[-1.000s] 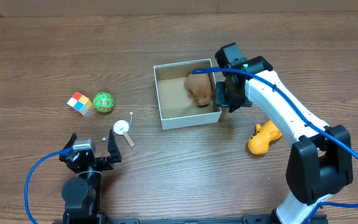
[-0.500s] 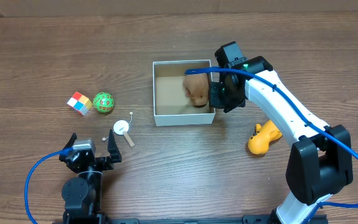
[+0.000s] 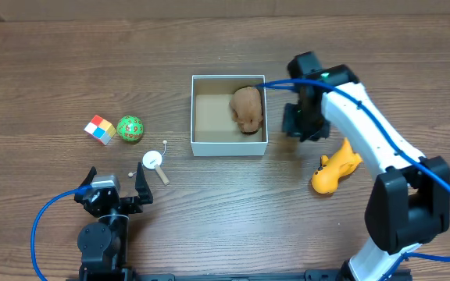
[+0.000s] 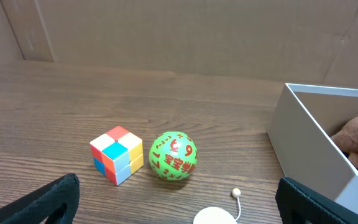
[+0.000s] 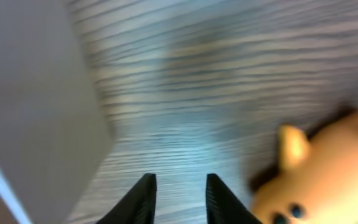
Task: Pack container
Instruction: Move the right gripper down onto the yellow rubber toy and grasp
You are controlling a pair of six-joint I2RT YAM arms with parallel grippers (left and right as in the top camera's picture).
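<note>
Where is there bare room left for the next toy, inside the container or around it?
Inside the container, the left half of the floor is bare; the brown plush fills the right. Bare wood lies between the container and the green ball. Crowded: right of the container, between the right gripper and the yellow toy.

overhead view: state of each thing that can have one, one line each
container, open-topped, upright, one toy inside
brown plush toy, lying inside the container, right side
colour cube, on the table
green ball, on the table beside the cube
small white toy, on the table
orange toy, on the table right of the container
left gripper, open, empty
right gripper, slightly open, empty, outside the container
</note>
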